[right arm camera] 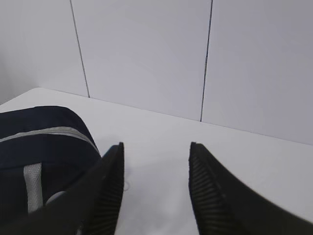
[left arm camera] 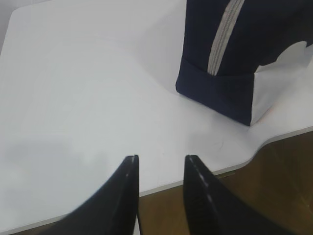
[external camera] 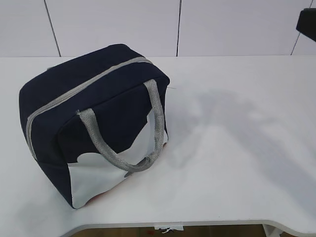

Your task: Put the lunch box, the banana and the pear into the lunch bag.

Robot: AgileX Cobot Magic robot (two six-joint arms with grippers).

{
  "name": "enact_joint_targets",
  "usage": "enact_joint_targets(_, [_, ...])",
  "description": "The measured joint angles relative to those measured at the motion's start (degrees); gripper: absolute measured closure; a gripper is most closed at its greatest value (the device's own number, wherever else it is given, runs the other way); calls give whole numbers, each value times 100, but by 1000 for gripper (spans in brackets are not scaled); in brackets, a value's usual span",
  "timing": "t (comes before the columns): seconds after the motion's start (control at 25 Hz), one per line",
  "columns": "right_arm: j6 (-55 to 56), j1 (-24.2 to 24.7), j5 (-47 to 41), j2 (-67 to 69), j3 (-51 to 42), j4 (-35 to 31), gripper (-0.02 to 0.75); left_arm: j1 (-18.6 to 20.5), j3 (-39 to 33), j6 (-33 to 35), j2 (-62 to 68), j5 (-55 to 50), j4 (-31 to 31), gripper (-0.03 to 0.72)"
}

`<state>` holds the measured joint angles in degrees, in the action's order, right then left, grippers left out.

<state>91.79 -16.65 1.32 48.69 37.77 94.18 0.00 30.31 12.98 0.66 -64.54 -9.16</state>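
The lunch bag (external camera: 98, 98) stands on the left half of the white table (external camera: 237, 148), navy with a white lower panel, its grey zipper (external camera: 84, 89) running shut along the top and its grey handles (external camera: 158, 118) hanging down the front. The lunch box, the banana and the pear are out of view. My left gripper (left arm camera: 161, 157) hovers open and empty over the table's front edge, with the lunch bag (left arm camera: 274, 39) ahead to its right. My right gripper (right arm camera: 156, 145) is open and empty above the table, the lunch bag (right arm camera: 39, 161) to its left.
A white panelled wall (external camera: 113, 24) rises behind the table. A dark part of an arm (external camera: 307, 22) shows at the top right corner of the exterior view. The table's curved front edge (left arm camera: 195, 178) lies just beyond the left fingertips, brown floor below it.
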Motion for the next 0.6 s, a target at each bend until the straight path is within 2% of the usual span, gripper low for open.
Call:
enact_joint_targets(0.16, [-1134,0,-457,0,0,-1272,402,0,0,0,0,0,0,447])
enact_joint_targets(0.4, [-3503,-20,-1359,0,0,-3739,402,0,0,0,0,0,0,447])
enact_joint_targets(0.6, [-5236,-20,-1825,-164,-9,-5520,402,0,0,0,0,0,0,447])
